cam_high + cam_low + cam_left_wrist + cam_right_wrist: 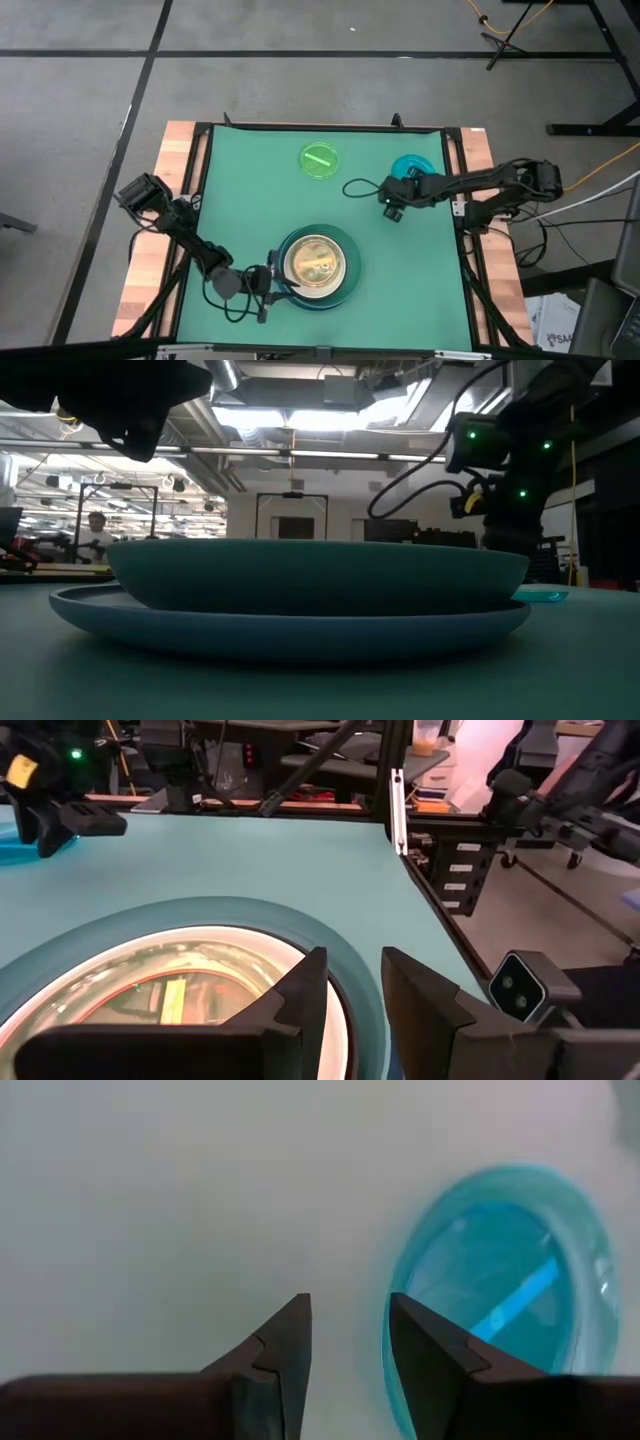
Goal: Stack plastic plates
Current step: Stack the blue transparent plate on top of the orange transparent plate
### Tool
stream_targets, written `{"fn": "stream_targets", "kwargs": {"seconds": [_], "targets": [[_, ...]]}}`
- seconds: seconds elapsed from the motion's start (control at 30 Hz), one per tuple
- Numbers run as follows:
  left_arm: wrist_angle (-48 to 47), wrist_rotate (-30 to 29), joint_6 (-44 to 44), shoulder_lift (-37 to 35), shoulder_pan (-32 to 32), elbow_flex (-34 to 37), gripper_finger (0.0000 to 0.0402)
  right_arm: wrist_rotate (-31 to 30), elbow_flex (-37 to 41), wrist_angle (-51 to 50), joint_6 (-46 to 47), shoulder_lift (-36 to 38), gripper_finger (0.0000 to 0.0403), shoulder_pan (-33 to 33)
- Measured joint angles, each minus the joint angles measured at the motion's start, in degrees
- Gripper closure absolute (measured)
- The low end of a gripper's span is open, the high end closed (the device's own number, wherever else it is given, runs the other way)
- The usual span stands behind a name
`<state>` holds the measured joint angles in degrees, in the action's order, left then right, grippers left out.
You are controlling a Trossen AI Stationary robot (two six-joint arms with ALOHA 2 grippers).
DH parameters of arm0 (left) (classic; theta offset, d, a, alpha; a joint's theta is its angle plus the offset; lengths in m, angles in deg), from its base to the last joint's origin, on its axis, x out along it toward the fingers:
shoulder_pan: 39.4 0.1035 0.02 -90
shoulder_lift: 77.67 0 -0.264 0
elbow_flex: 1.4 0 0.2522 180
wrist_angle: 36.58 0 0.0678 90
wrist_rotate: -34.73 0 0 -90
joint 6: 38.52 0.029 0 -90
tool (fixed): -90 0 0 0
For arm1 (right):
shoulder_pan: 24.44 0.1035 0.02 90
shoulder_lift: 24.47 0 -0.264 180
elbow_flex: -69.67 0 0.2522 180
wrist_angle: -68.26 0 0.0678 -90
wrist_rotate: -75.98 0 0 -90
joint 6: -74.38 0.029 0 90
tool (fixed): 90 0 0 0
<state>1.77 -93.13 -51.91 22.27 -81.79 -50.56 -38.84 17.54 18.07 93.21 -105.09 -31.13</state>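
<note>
**My two arms, up close**

I see both arms matte black, with black cables looping alongside. The left gripper (345,990) has angular dark fingers. The right gripper (348,1342) matches it; green lights glow on its wrist.

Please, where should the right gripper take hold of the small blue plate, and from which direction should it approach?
Grip the thin rim of the small blue plate, at the edge nearest the right gripper, which hovers just beside it, open. The plate lies flat on the green mat, so probably come down from above, one finger inside the rim and one outside.
</note>
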Motion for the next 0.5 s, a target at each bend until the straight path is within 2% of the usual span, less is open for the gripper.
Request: {"fn": "stream_targets", "kwargs": {"seconds": [0.13, 0.4, 0.5], "targets": [[-0.2, 0.0, 0.0, 0.0, 0.0, 0.0, 0.0310, 3.4, 0.0, 0.0, 0.7, 0.0, 0.0274, -2.1], [-0.2, 0.0, 0.0, 0.0, 0.0, 0.0, 0.0310, 1.4, 0.0, 1.1, 0.5, 0.0, 0.0274, -5.8], [-0.2, 0.0, 0.0, 0.0, 0.0, 0.0, 0.0310, 2.1, 0.5, 4.5, 0.3, -0.6, 0.0274, -7.2]]}}
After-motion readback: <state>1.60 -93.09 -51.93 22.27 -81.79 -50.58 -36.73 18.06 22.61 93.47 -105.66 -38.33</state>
